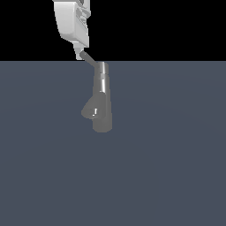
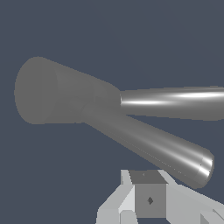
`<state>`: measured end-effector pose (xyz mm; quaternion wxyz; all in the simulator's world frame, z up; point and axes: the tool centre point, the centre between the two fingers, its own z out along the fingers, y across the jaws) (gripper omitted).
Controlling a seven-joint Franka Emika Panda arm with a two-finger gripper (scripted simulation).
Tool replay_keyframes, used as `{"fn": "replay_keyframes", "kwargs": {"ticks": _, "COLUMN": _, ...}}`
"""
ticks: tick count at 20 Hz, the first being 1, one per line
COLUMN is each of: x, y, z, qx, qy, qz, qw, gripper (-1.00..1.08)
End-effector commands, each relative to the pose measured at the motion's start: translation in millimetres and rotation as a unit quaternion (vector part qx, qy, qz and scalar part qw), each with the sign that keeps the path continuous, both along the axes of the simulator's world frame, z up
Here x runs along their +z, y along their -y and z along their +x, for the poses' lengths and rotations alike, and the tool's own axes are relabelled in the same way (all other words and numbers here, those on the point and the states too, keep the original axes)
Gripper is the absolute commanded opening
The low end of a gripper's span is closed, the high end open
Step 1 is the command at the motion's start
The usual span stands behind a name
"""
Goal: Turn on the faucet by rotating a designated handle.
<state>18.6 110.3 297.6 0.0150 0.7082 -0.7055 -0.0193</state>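
Just beside the handle [image 1: 88, 58], my pincer [image 1: 79, 47] sits at its outer tip; I cannot tell whether my jaws are open. Pushing this near the end, I risk sliding off before the faucet [image 1: 102, 103] below me turns.

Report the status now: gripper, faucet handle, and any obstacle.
Gripper at outer end of handle; open or shut not readable. Faucet upright, spout toward exterior view's left. No obstacle visible around it.
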Motion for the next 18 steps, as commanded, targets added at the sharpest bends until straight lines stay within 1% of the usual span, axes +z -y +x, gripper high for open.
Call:
{"fn": "replay_keyframes", "kwargs": {"ticks": 1, "x": 0, "y": 10, "z": -8, "qx": -0.003, "qy": -0.005, "qz": -0.001, "qw": 1.0000, "gripper": -1.00}}
{"fn": "replay_keyframes", "kwargs": {"ticks": 5, "x": 4, "y": 19, "z": -18, "qx": -0.002, "qy": -0.006, "qz": -0.001, "qw": 1.0000, "gripper": -1.00}}
{"fn": "replay_keyframes", "kwargs": {"ticks": 6, "x": 4, "y": 19, "z": -18, "qx": -0.002, "qy": -0.006, "qz": -0.001, "qw": 1.0000, "gripper": -1.00}}
{"fn": "replay_keyframes", "kwargs": {"ticks": 7, "x": 4, "y": 13, "z": -15, "qx": 0.001, "qy": -0.004, "qz": -0.001, "qw": 1.0000, "gripper": -1.00}}
{"fn": "replay_keyframes", "kwargs": {"ticks": 18, "x": 4, "y": 93, "z": -18, "qx": -0.002, "qy": -0.006, "qz": -0.001, "qw": 1.0000, "gripper": -1.00}}
